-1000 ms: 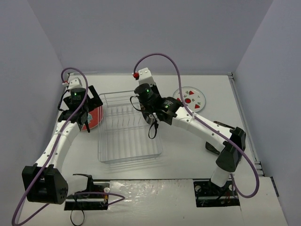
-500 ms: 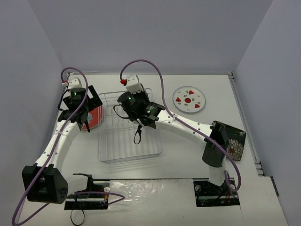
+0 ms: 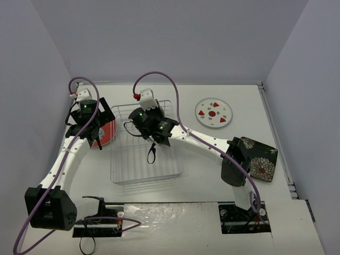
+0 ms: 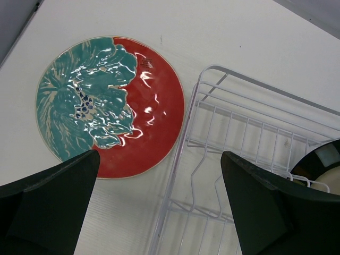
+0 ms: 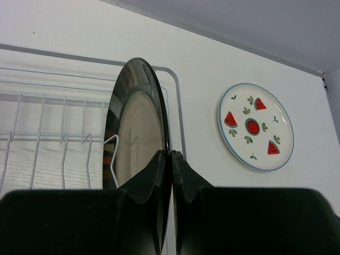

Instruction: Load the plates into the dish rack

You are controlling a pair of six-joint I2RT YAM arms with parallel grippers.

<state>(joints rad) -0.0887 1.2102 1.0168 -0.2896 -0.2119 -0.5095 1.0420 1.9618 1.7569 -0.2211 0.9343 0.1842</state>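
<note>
My right gripper (image 5: 171, 154) is shut on the rim of the dark striped plate with the tan centre (image 5: 137, 127) and holds it on edge over the wire dish rack (image 5: 48, 111). In the top view the plate (image 3: 151, 155) hangs below the right gripper (image 3: 154, 142) inside the rack (image 3: 127, 172). My left gripper (image 4: 159, 154) is open and empty, above the red plate with teal flowers (image 4: 149, 117), which lies flat at the rack's left side (image 3: 109, 133). The watermelon plate (image 3: 213, 112) and the black square flowered plate (image 3: 263, 159) lie on the table to the right.
The rack's left rim (image 4: 180, 159) runs below my left fingers. The right arm's elbow (image 3: 234, 164) stands next to the black square plate. Grey walls close in the table at the back and sides.
My right gripper has carried the striped plate leftward, further over the rack. The right arm's elbow has swung left, uncovering the black square plate. The left arm has not moved.
</note>
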